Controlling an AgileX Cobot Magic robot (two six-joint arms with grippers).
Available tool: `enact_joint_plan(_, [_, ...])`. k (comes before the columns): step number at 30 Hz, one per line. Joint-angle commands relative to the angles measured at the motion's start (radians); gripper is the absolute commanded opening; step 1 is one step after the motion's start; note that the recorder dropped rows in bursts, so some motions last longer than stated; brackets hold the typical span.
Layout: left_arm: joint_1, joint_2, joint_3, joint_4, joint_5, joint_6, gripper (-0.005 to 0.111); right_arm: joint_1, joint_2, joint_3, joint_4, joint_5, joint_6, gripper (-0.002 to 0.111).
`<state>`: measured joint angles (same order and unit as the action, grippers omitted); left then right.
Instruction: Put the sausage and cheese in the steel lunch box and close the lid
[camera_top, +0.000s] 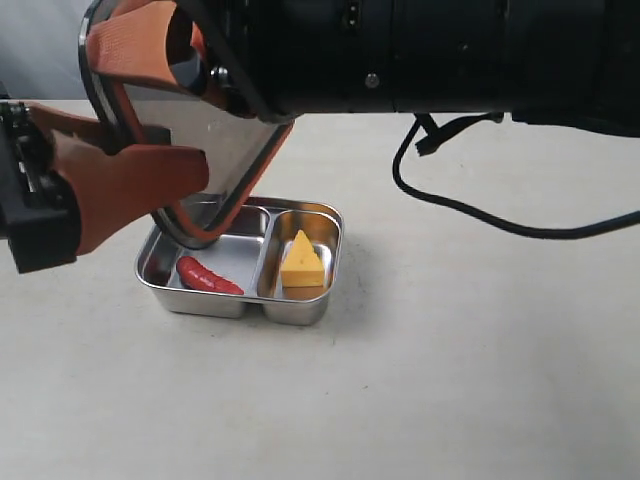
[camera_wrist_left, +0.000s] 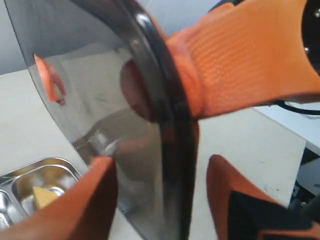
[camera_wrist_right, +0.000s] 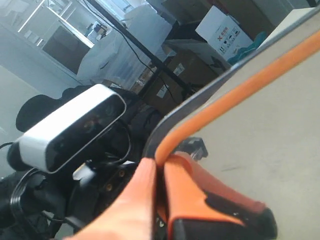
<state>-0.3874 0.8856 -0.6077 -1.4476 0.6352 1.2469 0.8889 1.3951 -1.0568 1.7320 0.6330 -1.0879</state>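
- the sausage (camera_top: 208, 276) was lying in the bigger compartment of the steel lunch box (camera_top: 300, 312). the cheese (camera_top: 302, 262) stood in the smaller compartment right beside it, so the filling part looked done to me.
- the lid (camera_top: 205, 130) was up in the air over the box's bigger-compartment end and tipped steeply. one rounded corner dipped down just above that compartment, close to the sausage. couldn't tell if the corner actually touched the steel.
- the right gripper (camera_wrist_right: 160, 167) had its jaws pinched shut on the lid's rim, right at the orange seal. it held the edge farthest up from the box, with its arm reaching across above the box.
- the left gripper (camera_wrist_left: 162, 172) had its jaws apart, one finger on each side of the lid's lower part. it straddled the lid but wasn't clamping it as far as i could see. it was the gripper nearer the box.
- the bit that mattered imo: the box sat below the lid's low corner, with most of the box off toward the cheese end, and the lid was closer to on-edge than flat. it'd have to hinge down toward the cheese end, with its long side lined up with the box's long side.
- my guess at the risk: the low corner could snag the divider or the sausage and skid the box on the desk (camera_top: 450, 400).
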Motion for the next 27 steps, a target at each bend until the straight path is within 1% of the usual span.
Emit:
enact_joint_plan(1, [-0.035,0.005,-0.006,-0.025,0.000,0.060,0.010,0.010,-0.006,-0.007,0.012,0.029,-0.011,0.000])
enact_joint_plan(2, [-0.035,0.005,-0.006,-0.016,0.016,0.084,0.001,0.010,-0.006,-0.007,0.012,0.042,-0.011,0.000])
enact_joint_plan(4, [-0.035,0.005,-0.006,0.000,0.018,0.128,0.000,0.010,-0.006,-0.007,0.012,0.055,-0.011,0.000])
enact_joint_plan(6, [-0.035,0.005,-0.006,0.049,0.009,0.151,0.000,0.010,-0.006,-0.007,0.012,0.055,-0.011,0.000])
enact_joint_plan(10, [-0.035,0.005,-0.006,0.260,-0.052,0.146,0.000,0.010,-0.006,-0.007,-0.090,0.051,-0.008,0.000])
enact_joint_plan(12, [-0.035,0.005,-0.006,0.368,-0.085,0.139,0.000,0.010,-0.006,-0.007,-0.164,0.051,0.036,0.000])
enact_joint_plan(14, [-0.035,0.005,-0.006,0.430,-0.124,0.139,0.000,0.010,-0.006,-0.007,-0.236,0.051,0.099,0.002])
enact_joint_plan(16, [-0.035,0.005,-0.006,0.489,-0.170,0.139,0.000,0.010,-0.006,-0.007,-0.319,0.051,0.172,0.009])
enact_joint_plan(18, [-0.035,0.005,-0.006,0.548,-0.228,0.139,0.000,0.010,-0.006,-0.007,-0.393,0.053,0.231,0.019])
enact_joint_plan(22, [-0.035,0.005,-0.006,0.640,-0.302,0.139,0.000,0.008,-0.006,-0.007,-0.535,0.112,0.348,0.046])
enact_joint_plan(24, [-0.035,0.005,-0.006,0.671,-0.315,0.139,0.000,0.008,-0.006,-0.007,-0.587,0.146,0.389,0.055])
enact_joint_plan(25, [-0.035,0.005,-0.004,0.694,-0.319,0.139,0.000,0.008,-0.006,-0.007,-0.632,0.172,0.427,0.057])
enact_joint_plan(27, [-0.035,0.005,-0.004,0.745,-0.321,0.139,0.000,0.008,-0.006,-0.007,-0.704,0.210,0.483,0.058])
